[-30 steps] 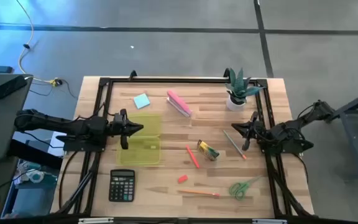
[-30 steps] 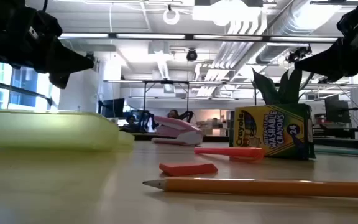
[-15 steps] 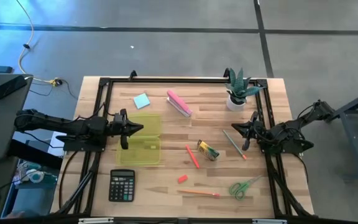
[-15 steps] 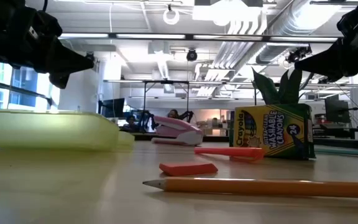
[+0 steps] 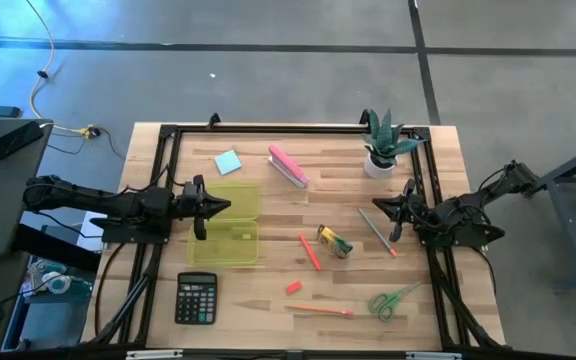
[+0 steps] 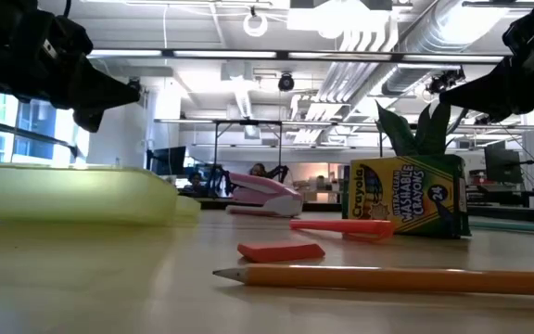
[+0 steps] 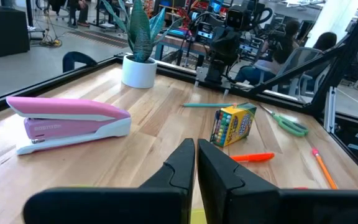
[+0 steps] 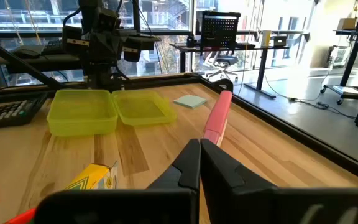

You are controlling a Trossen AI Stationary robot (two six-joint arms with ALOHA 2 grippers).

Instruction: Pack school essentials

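The stationery lies spread on the wooden table: a light-blue note pad [image 5: 228, 162], a red-orange marker [image 5: 310, 251], a yellow-green crayon box [image 5: 335, 241], a small red eraser [image 5: 294, 287], a teal pencil [image 5: 377, 231], an orange pencil [image 5: 320, 310] and green-handled scissors [image 5: 393, 300]. An open yellow-green case [image 5: 226, 222] lies at the left. My left gripper [image 5: 230, 207] is shut and empty above the case. My right gripper [image 5: 375, 206] is shut and empty at the right, near the teal pencil's far end.
A pink stapler [image 5: 289, 167] lies at the far middle, a black calculator [image 5: 196, 298] at the near left and a potted plant [image 5: 381, 146] at the far right. A black frame rail [image 5: 298, 128] runs around the table.
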